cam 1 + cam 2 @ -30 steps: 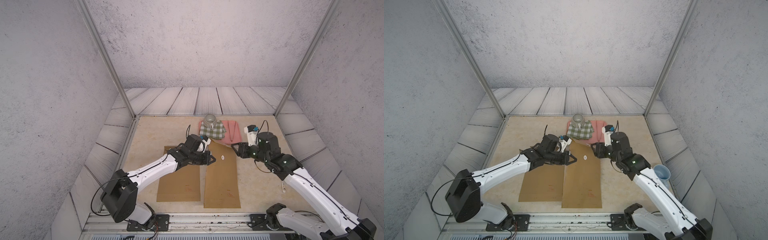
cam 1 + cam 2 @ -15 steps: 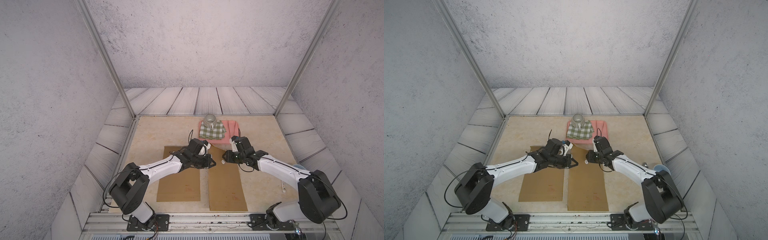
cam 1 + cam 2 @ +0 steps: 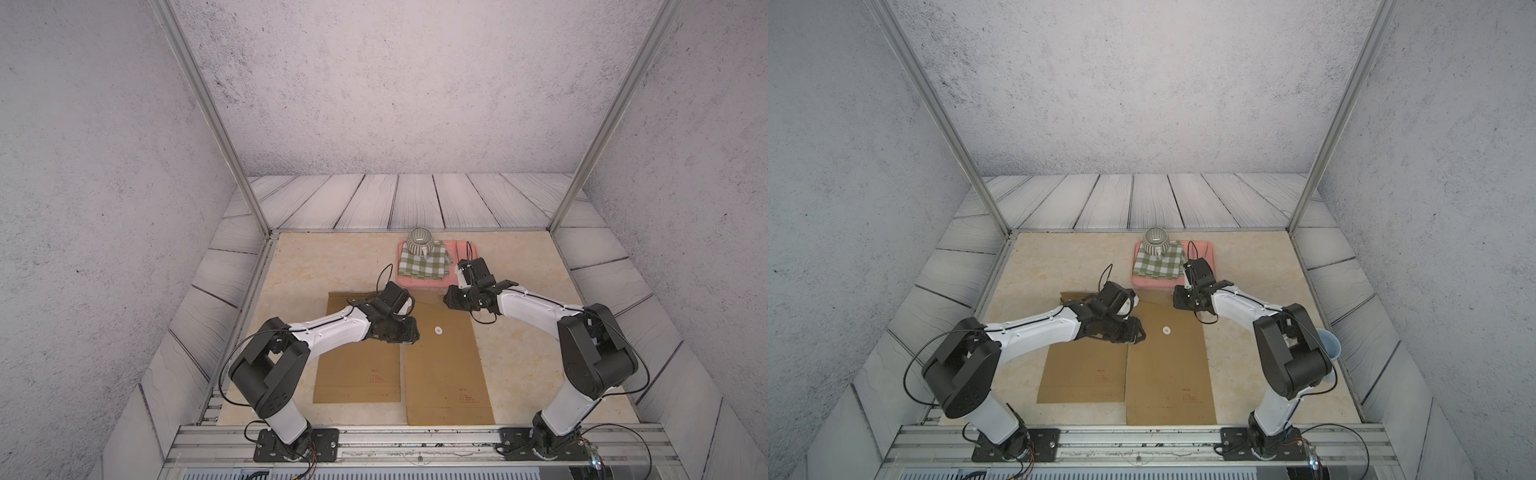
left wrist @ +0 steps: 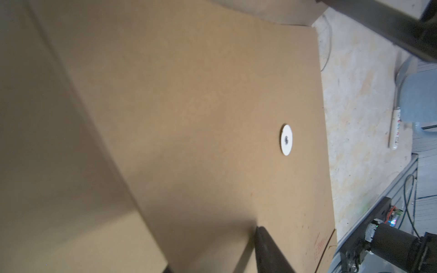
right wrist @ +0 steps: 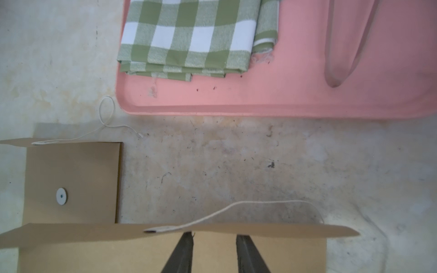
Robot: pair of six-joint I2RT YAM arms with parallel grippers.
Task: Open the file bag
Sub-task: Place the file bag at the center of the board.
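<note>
Two brown file bags lie side by side in both top views. The right file bag shows its white button disc uncovered. Its flap is raised, with the loose white string trailing onto the table. My right gripper is open at that far end, its fingertips tucked under the flap's edge and nothing between them. My left gripper is opening just above the bag's left edge, one finger over the paper.
The left file bag lies partly under my left arm, flap and string loose. Behind the bags sits a pink tray with a green checked cloth and a striped cup. A blue cup stands at the right.
My left gripper has gone from shut to open beside the button disc. My right arm dropped low, its gripper reached the bag's far end and its jaws narrowed. The right bag shifted a little.
</note>
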